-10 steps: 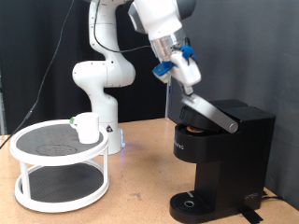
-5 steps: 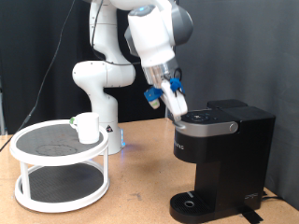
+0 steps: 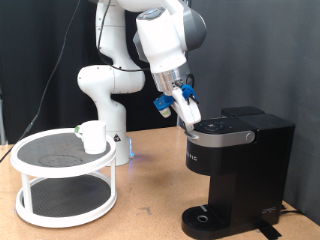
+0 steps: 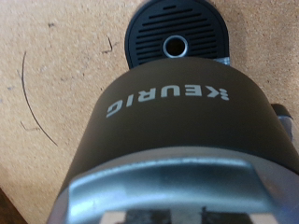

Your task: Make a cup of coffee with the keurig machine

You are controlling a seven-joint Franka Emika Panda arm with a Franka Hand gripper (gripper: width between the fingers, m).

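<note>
The black keurig machine [image 3: 238,160] stands at the exterior view's right with its lid down. My gripper [image 3: 188,117] rests its white fingertips on the front edge of that lid, tilted down from the upper left. It holds nothing that I can see. The wrist view looks down the machine's front [image 4: 168,107], with its white lettering, its silver rim and its round drip base [image 4: 175,42]; my fingertips show at the bottom edge. The white cup [image 3: 93,136] stands upright on the top tier of a round stand, far left of the gripper in the exterior view. No cup is on the drip base [image 3: 205,217].
The white two-tier round stand [image 3: 60,166] sits at the exterior view's left on the wooden table [image 3: 150,200]. The arm's white base [image 3: 110,95] stands behind it. A black curtain fills the back. A thin black cable [image 4: 33,103] lies on the table.
The machine's lid was raised a second ago and is now down. My gripper moved down with it, and left in the exterior view, then stayed almost still over the last half second.
</note>
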